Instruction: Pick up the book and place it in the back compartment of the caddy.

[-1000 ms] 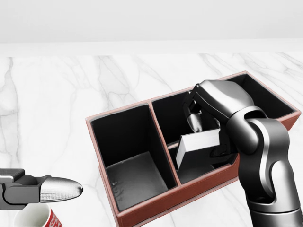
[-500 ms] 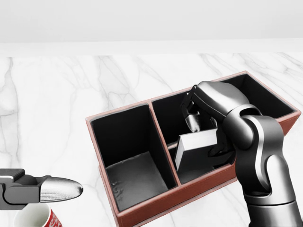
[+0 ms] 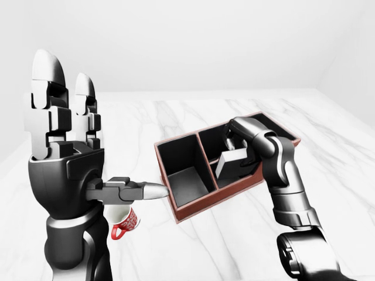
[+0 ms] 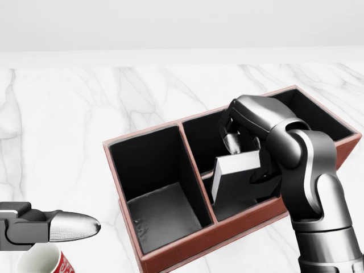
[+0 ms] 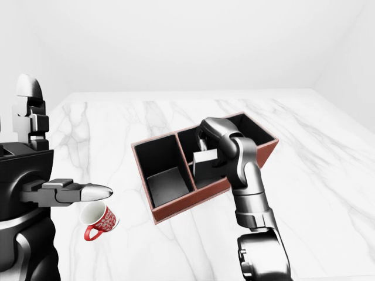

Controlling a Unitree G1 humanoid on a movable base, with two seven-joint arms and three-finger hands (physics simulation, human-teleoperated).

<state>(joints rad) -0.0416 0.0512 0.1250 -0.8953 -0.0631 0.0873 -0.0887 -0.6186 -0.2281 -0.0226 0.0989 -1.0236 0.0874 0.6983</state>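
The book, a pale grey block, leans tilted inside the middle compartment of the red-brown caddy. My right hand reaches down into that compartment, its fingers closed round the book's upper edge. The book's lower end shows inside the compartment. The caddy's left compartment holds nothing; my right forearm partly covers its right compartment. My left hand is raised at the left of the left-eye view, fingers straight up and thumb pointing right, well apart from the caddy.
A red and white mug lies on its side on the white marble table, under my left thumb. A plain white wall stands behind the table's top edge.
My right forearm has swung a little left and more upright. The book in its fingers dipped, then rose slightly within the middle compartment. The left hand has not moved.
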